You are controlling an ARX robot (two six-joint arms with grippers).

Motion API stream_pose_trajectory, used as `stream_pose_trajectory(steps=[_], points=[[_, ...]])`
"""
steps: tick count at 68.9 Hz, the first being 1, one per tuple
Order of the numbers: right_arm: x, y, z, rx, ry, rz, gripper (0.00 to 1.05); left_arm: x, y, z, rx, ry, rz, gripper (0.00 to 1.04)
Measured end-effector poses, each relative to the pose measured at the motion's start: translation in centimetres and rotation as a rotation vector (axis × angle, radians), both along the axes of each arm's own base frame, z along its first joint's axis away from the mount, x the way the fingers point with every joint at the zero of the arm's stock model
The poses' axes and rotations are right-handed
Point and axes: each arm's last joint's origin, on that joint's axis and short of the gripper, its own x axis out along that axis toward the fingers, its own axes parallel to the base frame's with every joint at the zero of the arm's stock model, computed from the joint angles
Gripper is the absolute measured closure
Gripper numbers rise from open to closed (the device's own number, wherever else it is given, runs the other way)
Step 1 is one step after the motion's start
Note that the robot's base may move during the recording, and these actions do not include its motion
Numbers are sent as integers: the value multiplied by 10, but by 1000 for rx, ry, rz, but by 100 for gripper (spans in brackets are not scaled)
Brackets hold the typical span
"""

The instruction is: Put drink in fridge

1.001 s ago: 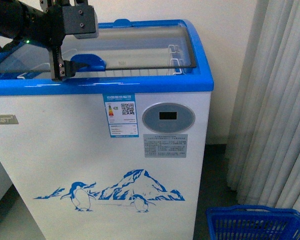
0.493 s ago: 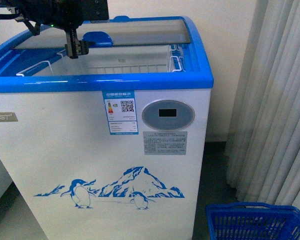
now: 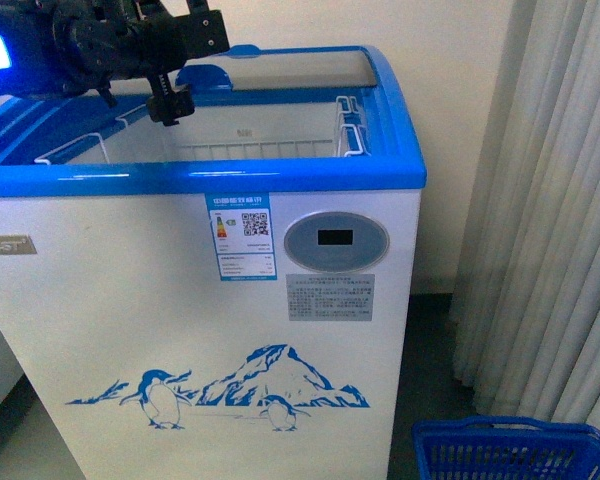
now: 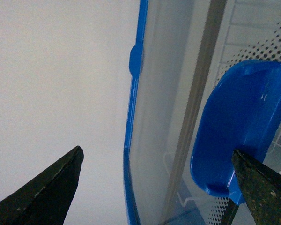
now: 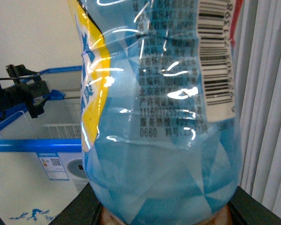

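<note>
The black left arm (image 3: 90, 45) comes in from the robot's left at the top of the front view and stretches nearly level toward the middle. At its wrist the black two-fingered left tool (image 3: 170, 108) points toward the fridge lid. In the left wrist view that left tool (image 4: 157, 151) has its dark, speckled fingers (image 4: 51, 192) spread wide apart, with nothing gripped between them. The right arm does not show in the front view. In the right wrist view the right tool (image 5: 168, 210) shows only as dark fingers (image 5: 260, 208) at either side of the clear plastic bottle with a blue and yellow label (image 5: 164, 140), which it grips at the base.
</note>
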Motion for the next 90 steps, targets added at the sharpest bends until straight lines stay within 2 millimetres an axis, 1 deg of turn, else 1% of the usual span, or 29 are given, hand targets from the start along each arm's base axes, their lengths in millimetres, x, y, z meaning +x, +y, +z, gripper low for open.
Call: stream_pose_trajectory(steps=[7, 14, 19, 26, 30, 35, 37, 39, 41, 45, 50, 54, 55, 56, 59, 63, 65, 66, 67, 70, 73, 75, 76, 79, 80, 83, 84, 87, 90], points=[[0, 0, 0, 0, 0, 0, 64, 0, 3, 1, -23, -8, 33, 8], [0, 0, 0, 0, 0, 0, 64, 0, 8, 1, -162, -12, 90, 8], [0, 0, 0, 0, 0, 1, 64, -7, 11, 4, -253, -2, 125, 8], [0, 0, 0, 0, 0, 0, 64, -29, 30, 17, -375, 73, 188, 8], [0, 0, 0, 1, 0, -6, 64, -50, 47, 30, -461, 119, 218, 8], [0, 0, 0, 0, 0, -6, 64, -73, 62, 38, -539, 166, 241, 8], [0, 0, 0, 0, 0, -5, 64, -87, 70, 40, -603, 195, 251, 8], [0, 0, 0, 0, 0, -2, 64, -95, 73, 40, -634, 210, 255, 8], [0, 0, 0, 0, 0, 1, 64, -112, 77, 37, -721, 245, 258, 8], [0, 0, 0, 0, 0, 2, 64, -131, 76, 32, -817, 298, 259, 8], [0, 0, 0, 0, 0, 1, 64, -160, 73, 26, -962, 374, 241, 8], [0, 0, 0, 0, 0, 0, 64, -201, 69, 29, -1119, 423, 205, 8], [0, 0, 0, 0, 0, -1, 64, -207, 69, 30, -1127, 425, 199, 8], [0, 0, 0, 1, 0, -3, 64, -224, 68, 34, -1187, 430, 182, 8], [0, 0, 0, 0, 0, -2, 64, -263, 69, 43, -1271, 413, 147, 8], [0, 0, 0, 0, 0, -2, 64, -313, 71, 44, -1361, 391, 140, 9], [0, 0, 0, 0, 0, -1, 64, -335, 72, 40, -1370, 273, 148, 16], [0, 0, 0, 0, 0, -1, 64, -351, 73, 35, -1376, 190, 144, 21], [0, 0, 0, 0, 0, -1, 64, -362, 74, 30, -1380, 149, 139, 24], [0, 0, 0, 0, 0, -1, 64, -385, 74, 17, -1384, 118, 136, 31], [0, 0, 0, 0, 0, -2, 64, -413, 74, -4, -1384, 130, 148, 40], [0, 0, 0, 1, 0, -1, 64, -424, 74, -13, -1383, 143, 158, 44], [1, 0, 0, -6, 11, 3, 64, -435, 73, -22, -1382, 156, 169, 47], [3, -1, 1, -26, 100, 29, 64, -448, 73, -36, -1381, 175, 183, 53], [3, -2, 5, -60, 169, 49, 64, -456, 73, -44, -1381, 181, 188, 56], [3, -4, 10, -100, 281, 85, 64, -464, 73, -52, -1381, 177, 184, 62], [4, -5, 13, -127, 343, 107, 64, -468, 73, -54, -1382, 169, 178, 65], [10, -6, 16, -176, 451, 140, 64, -473, 73, -55, -1383, 148, 158, 72], [27, -8, 17, -282, 510, 184, 64, -476, 73, -54, -1385, 127, 143, 81]])
